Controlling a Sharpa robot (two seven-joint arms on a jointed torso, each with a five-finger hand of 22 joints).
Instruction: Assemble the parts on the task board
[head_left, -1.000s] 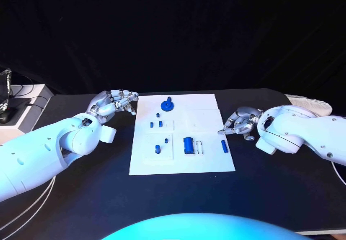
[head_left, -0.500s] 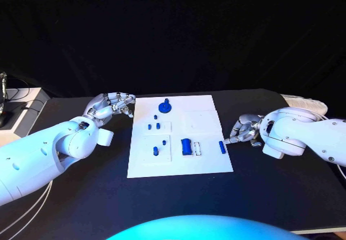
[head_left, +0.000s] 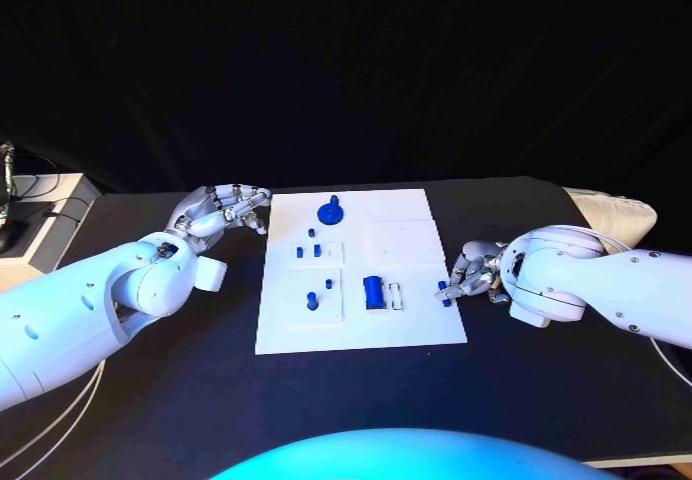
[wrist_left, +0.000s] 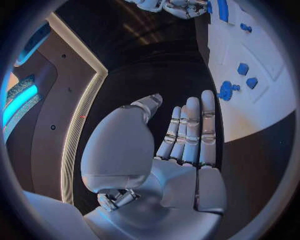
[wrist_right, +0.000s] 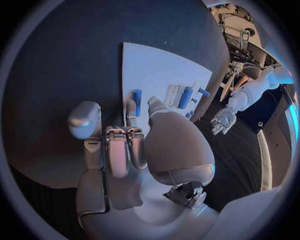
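Reaching in from the right, the right silver hand (head_left: 473, 272) is hovering at the right edge of the flat white rectangular task board (head_left: 408, 333), its fingers curled downward around the small blue cylindrical peg (head_left: 444, 293) lying there. In the right wrist view the fingertips (wrist_right: 132, 111) are sitting just beside the peg (wrist_right: 136, 95), and contact appears likely but cannot be confirmed, so whether this hand is gripping the peg cannot be told.

The left silver hand (head_left: 224, 208) is hanging just off the board's far left corner, apart from every part. In the left wrist view its fingers (wrist_left: 190, 131) are lying straight and side by side with the thumb set away, holding nothing: the hand is open.

On the board, the larger blue cylinder (head_left: 374, 291) is lying near the middle with a narrow white bar (head_left: 395, 294) just beside it. The round blue knob-like part (head_left: 332, 211) is sitting near the far edge. Several small blue pegs (head_left: 312, 241) are standing in the raised white squares on the board's left half.

The board is resting in the middle of the matte black table (head_left: 173, 400).
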